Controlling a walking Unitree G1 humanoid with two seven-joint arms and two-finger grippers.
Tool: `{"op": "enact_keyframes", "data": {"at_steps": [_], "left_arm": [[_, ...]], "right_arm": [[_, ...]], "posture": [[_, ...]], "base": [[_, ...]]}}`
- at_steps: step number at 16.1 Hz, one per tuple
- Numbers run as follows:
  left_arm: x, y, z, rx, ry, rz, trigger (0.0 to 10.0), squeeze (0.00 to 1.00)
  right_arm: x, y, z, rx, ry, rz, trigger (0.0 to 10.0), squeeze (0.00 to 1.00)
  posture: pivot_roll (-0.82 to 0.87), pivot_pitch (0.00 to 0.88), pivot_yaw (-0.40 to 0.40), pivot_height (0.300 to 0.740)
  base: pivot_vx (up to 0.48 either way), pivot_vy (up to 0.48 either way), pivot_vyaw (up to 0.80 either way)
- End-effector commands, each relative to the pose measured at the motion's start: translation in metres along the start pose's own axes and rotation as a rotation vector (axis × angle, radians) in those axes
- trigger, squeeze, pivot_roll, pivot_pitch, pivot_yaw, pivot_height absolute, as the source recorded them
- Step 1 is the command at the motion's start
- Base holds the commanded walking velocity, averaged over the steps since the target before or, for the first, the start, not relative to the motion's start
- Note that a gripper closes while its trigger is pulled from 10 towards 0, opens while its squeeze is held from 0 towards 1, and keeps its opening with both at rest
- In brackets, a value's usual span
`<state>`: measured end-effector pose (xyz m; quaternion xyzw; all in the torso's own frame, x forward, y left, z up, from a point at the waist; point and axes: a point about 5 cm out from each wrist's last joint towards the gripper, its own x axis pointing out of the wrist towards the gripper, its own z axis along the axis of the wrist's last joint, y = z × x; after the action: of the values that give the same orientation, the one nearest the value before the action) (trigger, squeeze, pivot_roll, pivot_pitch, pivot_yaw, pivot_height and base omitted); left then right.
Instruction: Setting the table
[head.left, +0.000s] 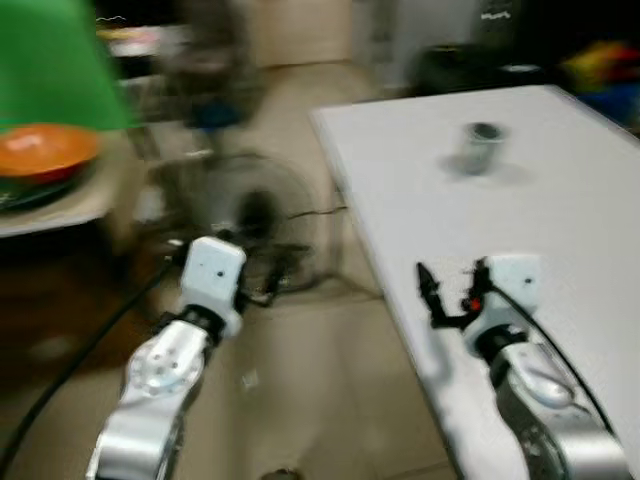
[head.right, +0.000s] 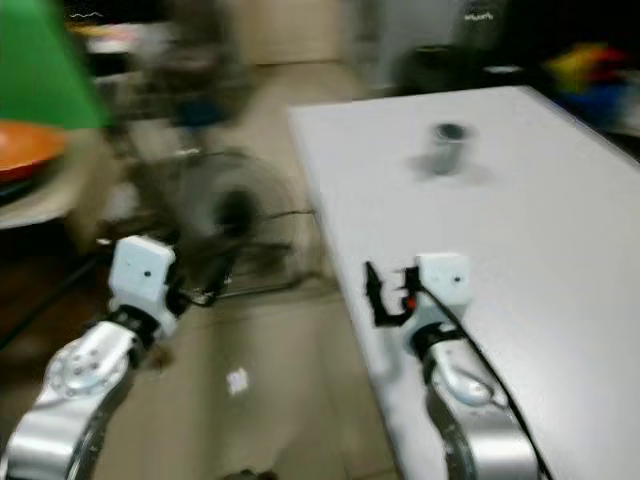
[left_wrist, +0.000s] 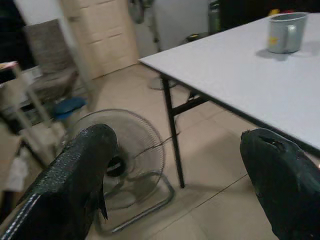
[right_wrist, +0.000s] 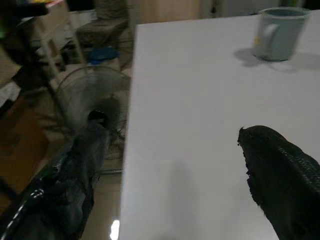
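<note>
Dishes sit far off to my left: an orange bowl (head.left: 42, 150) stacked on a darker plate (head.left: 35, 190) on a low side table (head.left: 70, 208), under something bright green (head.left: 50, 60) I can't identify through the blur. Those look like the tableware I would need, and they are well apart from both arms.

Next across, my left gripper (left_wrist: 175, 180) hangs out over the tiled floor (head.left: 310, 380), fingers spread wide with nothing between them. Beyond it a floor fan (head.left: 255, 215) stands on the tiles just beside the table leg (left_wrist: 172, 135).

Then the white table (head.left: 560, 230), nearly bare. My right gripper (right_wrist: 170, 175) hovers above its near left edge, also released and empty; the head views show its black fingers (head.left: 432, 292) pointing forward along that edge.

Farthest right and toward the back, a grey metal mug (head.left: 482, 146) stands upright on the table, well apart from the right gripper.

My read is that the task has barely begun: one mug is placed, no plate, bowl or cutlery is on the white table, and neither gripper carries anything. What seems left is fetching the dishes from the side table and laying them out. Both head views are motion-blurred, so finer detail is lost.
</note>
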<state>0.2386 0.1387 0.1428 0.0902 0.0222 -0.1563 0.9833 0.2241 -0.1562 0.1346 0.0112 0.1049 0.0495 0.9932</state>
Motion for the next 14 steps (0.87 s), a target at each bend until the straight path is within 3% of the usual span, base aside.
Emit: {"op": "enact_keyframes", "data": {"at_steps": [1,14], "left_arm": [[-0.0009,0.0056,0.0036,0.016,-0.009,0.019,10.0,0.0],[-0.0016,0.0068,0.0047,0.014,-0.008,0.02,10.0,0.0]], "right_arm": [[0.0007,0.0027,0.0032,0.004,-0.023,0.008,10.0,1.0],[0.0039,0.0062,0.0025,-0.007,-0.031,0.007,10.0,1.0]], "posture": [[0.11,0.0,0.04,0.74],[0.12,0.0,0.03,0.74]], "base": [[0.0,0.24,0.0],[0.0,0.278,0.0]]}}
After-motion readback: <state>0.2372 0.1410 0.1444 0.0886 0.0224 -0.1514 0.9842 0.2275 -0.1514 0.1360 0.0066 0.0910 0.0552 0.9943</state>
